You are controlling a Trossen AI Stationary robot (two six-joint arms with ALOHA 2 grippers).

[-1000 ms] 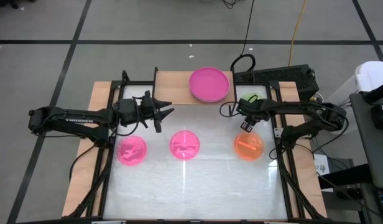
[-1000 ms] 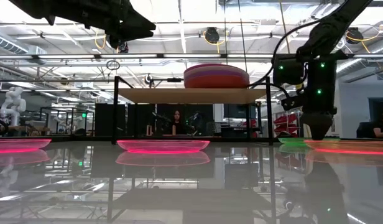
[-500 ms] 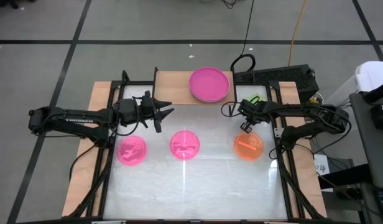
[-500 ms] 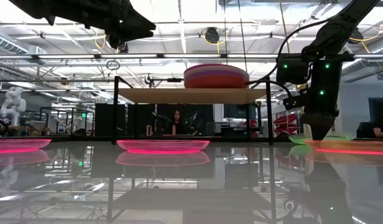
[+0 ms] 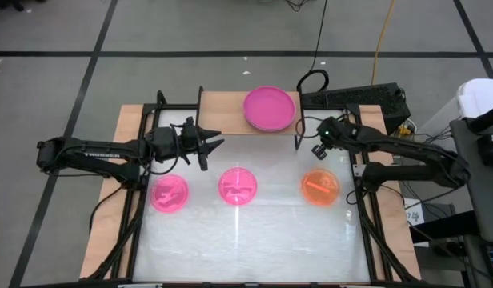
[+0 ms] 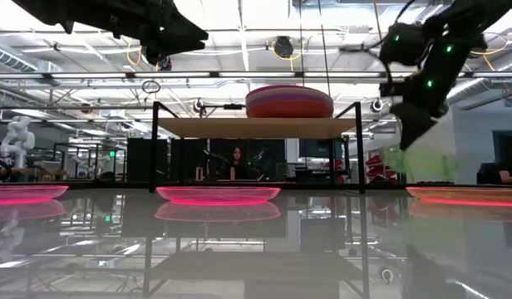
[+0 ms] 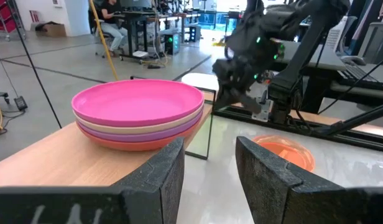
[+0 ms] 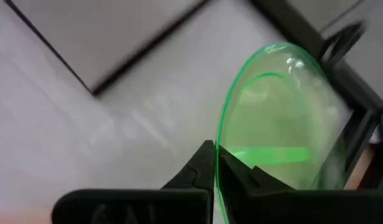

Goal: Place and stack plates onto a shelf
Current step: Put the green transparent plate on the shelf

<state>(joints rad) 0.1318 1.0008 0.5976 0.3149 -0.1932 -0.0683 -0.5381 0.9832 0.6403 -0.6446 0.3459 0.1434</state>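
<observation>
At the left, the left tool [image 5: 205, 144] is being held idle with its fingers apart and nothing between them, above the white tabletop [image 5: 246, 240] where two small translucent pink divided plates [image 5: 170, 193] [image 5: 238, 186] are lying; further right, the stack of large flat round plates topped in magenta [image 5: 270, 108] is resting on the light-wood shelf on thin black legs [image 5: 222, 110]. Right of the shelf, the small translucent green divided plate [image 8: 275, 124] is being held clear of the tabletop, tilted on edge, its rim pinched between the closed fingers of the right tool [image 8: 217, 163], with the small translucent orange divided plate [image 5: 319, 186] lying nearer the front. Judging from this, the green plate is best levelled and carried above shelf height, so that neither the shelf edge nor the stack is being struck on the way in.
</observation>
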